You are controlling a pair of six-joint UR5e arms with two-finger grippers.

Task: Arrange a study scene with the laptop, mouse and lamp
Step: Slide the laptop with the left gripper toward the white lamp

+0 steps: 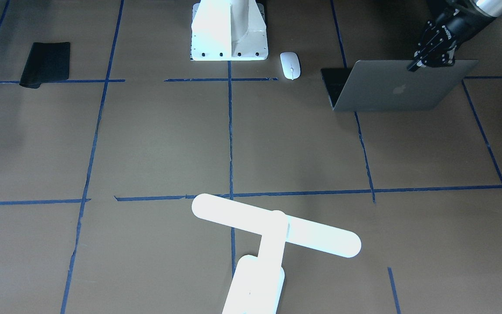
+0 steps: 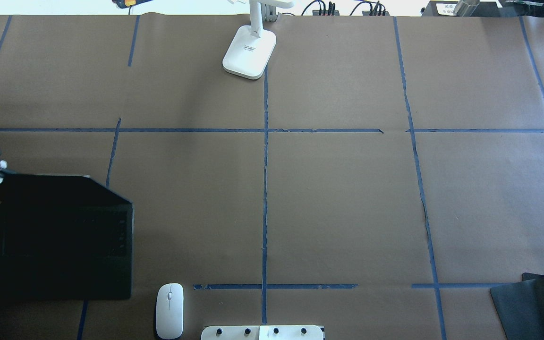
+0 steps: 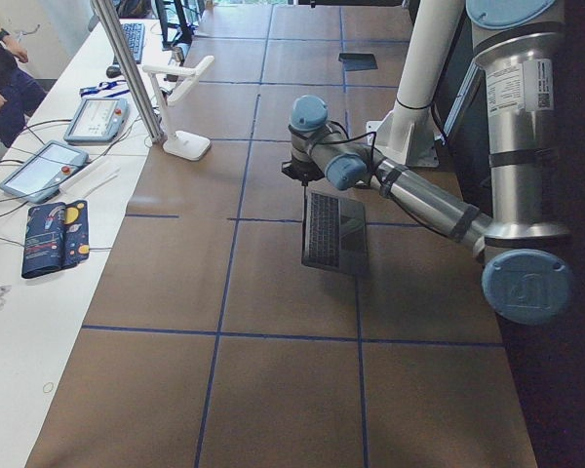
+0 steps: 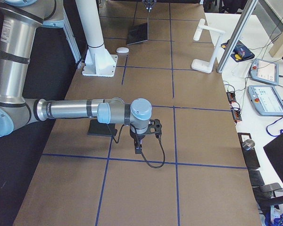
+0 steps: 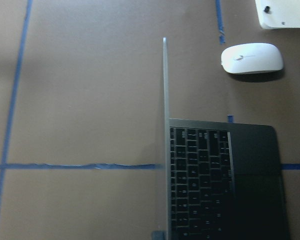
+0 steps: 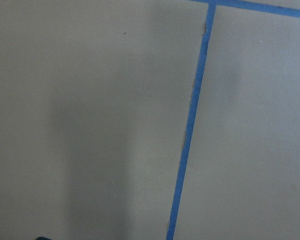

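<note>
Grey metal lid up: pinching the top edge of the laptop (image 1: 390, 87) with the left end effector (image 1: 417, 65), fingers pressed onto it from either side.

Looking over the bench (image 1: 155, 139) now: laptop open on the robot's left side, close to the robot's own edge, keyboard towards the robot and logo towards the far side. Spotting the mouse (image 1: 290, 65) flat just beside the laptop, between it and the white pedestal (image 1: 229, 48), touching neither. Finding the lamp (image 1: 273, 231) upright at the far edge, about the middle, well apart from both. Noting a black mat (image 1: 45, 64) flat on the robot's right. Hanging low over brown paper near that mat, the right end effector (image 4: 138, 147); its fingers are spread wide.
</note>
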